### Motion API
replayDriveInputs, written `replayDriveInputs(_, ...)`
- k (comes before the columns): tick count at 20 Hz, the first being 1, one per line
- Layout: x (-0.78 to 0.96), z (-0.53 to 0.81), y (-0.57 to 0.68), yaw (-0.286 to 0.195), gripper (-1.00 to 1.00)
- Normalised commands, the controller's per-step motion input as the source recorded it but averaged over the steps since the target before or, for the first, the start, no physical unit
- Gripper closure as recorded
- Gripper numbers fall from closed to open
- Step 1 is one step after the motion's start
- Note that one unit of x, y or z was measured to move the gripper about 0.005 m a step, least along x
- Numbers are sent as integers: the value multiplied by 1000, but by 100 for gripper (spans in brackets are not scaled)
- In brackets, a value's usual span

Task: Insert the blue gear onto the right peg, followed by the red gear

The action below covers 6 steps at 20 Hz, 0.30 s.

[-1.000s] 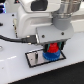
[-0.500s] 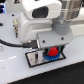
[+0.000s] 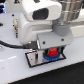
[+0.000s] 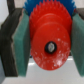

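Red gear [image 4: 49, 45] sits pinched between the gripper's [image 4: 46, 47] teal pads [image 4: 21, 47], jaws closed on its rim, centred above the blue gear [image 4: 44, 7] on the base plate [image 3: 34, 58] mid-table, presumably aligning its hole for insertion.

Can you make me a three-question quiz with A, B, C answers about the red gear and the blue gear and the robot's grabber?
1. Where is the red gear?
A. Between the gripper's green pads
B. Lying alone on the white table
C. Beside the black cable

2. What colour is the gear showing behind the red one?
A. Yellow
B. Blue
C. Green

3. What is the gripper doing?
A. Wide open, holding nothing
B. Shut on the red gear
C. Out of sight

Answers: 1 A, the wrist view shows a pad on each side of it. 2 B, the blue gear has teeth peeking past the red rim. 3 B, both pads press its sides.
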Motion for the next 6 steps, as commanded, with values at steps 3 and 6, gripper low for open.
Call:
replayDriveInputs(3,113,13,51,0,-100)
replayDriveInputs(6,11,518,96,0,-100)
